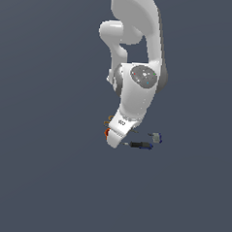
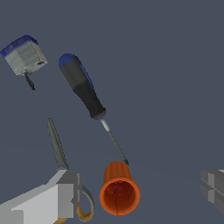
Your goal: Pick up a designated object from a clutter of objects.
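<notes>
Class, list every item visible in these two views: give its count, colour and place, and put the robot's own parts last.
Screwdriver: one, black and dark-blue handle, thin grey shaft; lying flat, tip near the cup.
Cup: one, orange; standing upright between the two fingers.
Block: one, grey with blue top; beyond the screwdriver's handle.
Scissor blades: one pair, thin, grey; beside the screwdriver, one end hidden by a finger.
Scissor handles: two, tan rings; partly hidden behind a finger.
Floor: one, dark grey-blue; under everything.
Gripper: one, grey fingers, open.
Arm: one, white; above the clutter.

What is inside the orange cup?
The orange cup stands upright, its mouth facing the wrist camera. Only its dark reddish inner wall shows; nothing visible inside, though the deepest part is shadowed.
</notes>
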